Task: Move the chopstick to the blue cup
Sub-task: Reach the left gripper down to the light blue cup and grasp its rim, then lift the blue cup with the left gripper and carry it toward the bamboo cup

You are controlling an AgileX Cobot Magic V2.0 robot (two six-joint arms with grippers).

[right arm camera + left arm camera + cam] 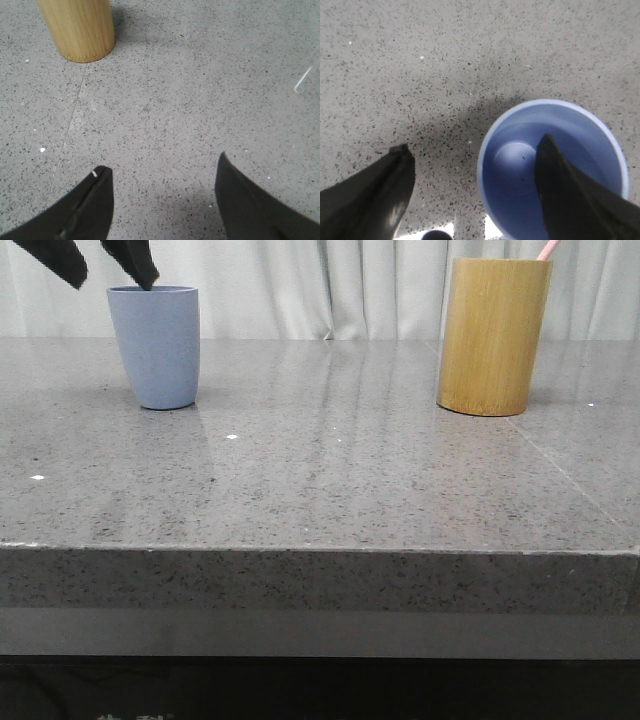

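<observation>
The blue cup (pixel 155 345) stands upright at the back left of the table, and the left wrist view looks into it with nothing inside (pixel 495 165). My left gripper (pixel 115 283) hangs open just above its rim. In the left wrist view one finger of the left gripper (pixel 474 145) lies over the cup's mouth and the other is outside it. A pink chopstick tip (pixel 546 250) pokes above the bamboo cylinder (pixel 493 335) at the back right. My right gripper (pixel 162 163) is open over bare table, well apart from the cylinder (pixel 80 27), holding nothing.
The grey speckled stone table (pixel 320 470) runs to a front edge near the camera. A white curtain (pixel 330 285) closes off the back. Between the two containers lies a wide stretch of tabletop.
</observation>
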